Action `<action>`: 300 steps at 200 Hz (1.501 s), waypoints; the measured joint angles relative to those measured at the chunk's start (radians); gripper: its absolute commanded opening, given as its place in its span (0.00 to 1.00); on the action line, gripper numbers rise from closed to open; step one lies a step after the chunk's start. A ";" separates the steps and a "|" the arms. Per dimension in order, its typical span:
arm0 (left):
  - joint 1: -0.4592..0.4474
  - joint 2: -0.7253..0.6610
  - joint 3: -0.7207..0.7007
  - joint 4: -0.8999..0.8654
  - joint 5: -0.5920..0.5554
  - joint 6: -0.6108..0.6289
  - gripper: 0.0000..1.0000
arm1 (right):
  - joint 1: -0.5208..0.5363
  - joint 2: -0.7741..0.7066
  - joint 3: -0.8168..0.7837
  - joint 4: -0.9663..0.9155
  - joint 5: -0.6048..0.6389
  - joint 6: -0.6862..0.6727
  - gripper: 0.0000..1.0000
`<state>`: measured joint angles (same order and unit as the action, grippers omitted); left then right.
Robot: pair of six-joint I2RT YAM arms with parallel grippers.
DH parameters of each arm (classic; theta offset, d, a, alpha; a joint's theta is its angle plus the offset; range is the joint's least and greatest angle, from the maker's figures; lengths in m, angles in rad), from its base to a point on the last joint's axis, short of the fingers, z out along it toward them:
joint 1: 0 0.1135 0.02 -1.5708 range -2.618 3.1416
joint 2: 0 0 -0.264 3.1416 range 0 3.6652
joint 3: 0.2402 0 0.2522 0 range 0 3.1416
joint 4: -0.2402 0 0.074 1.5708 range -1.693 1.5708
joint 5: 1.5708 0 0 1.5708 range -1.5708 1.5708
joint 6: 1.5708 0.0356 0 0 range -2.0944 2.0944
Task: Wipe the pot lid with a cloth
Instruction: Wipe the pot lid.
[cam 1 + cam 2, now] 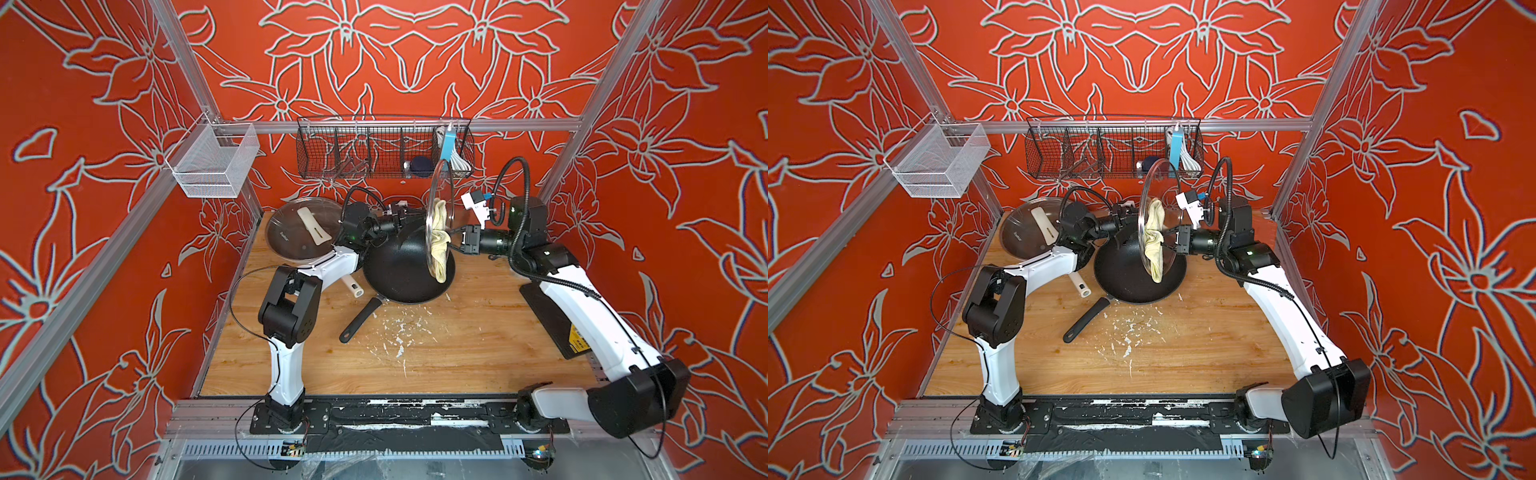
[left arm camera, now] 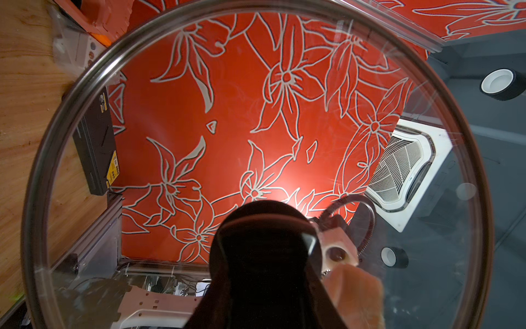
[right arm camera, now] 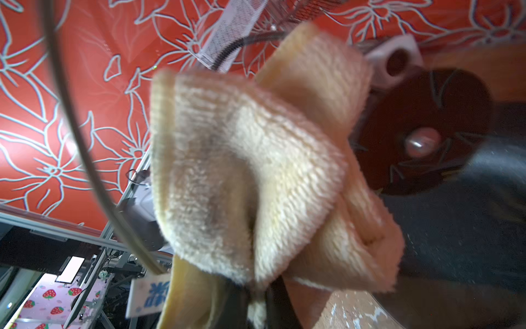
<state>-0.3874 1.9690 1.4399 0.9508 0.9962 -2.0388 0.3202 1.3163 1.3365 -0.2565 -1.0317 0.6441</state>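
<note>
Now the wiping step is in hand, I think. The left gripper (image 1: 415, 220) is clamped on the knob (image 2: 264, 242) of the pot lid (image 1: 441, 178). It holds the lid up on its edge, over the black frying pan (image 1: 395, 274). The right gripper (image 1: 451, 240) is pinched tight on the cloth (image 1: 440, 243). The cloth looks pushed against the glass, on the side away from the knob.

Next, I think the cloth needs to rub up and down the glass. The push should be soft, so the lid does not twist.

The lid's bottom rim sits low by the pan, and I cannot tell if they touch. Its top rim looks close to the wire basket (image 1: 374, 153) on the back wall. The table (image 1: 457, 357) has more open room toward the front.
</note>
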 measured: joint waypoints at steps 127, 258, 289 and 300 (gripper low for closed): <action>0.000 0.000 0.000 0.000 -0.001 0.000 0.00 | -0.130 0.033 -0.237 -0.073 0.051 -0.033 0.00; 0.000 0.000 0.000 0.000 -0.001 0.000 0.00 | -0.086 0.002 -0.228 -0.040 0.046 -0.034 0.00; 0.000 0.000 0.000 0.000 -0.001 0.000 0.00 | -0.118 0.035 -0.264 -0.095 0.063 -0.052 0.00; 0.000 0.000 0.000 0.000 -0.002 0.000 0.00 | -0.117 0.034 -0.256 -0.097 0.057 -0.052 0.00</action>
<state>-0.3878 1.9690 1.4395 0.9508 0.9947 -2.0388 0.2028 1.3499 1.0801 -0.3534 -0.9749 0.5922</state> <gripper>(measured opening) 0.317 0.095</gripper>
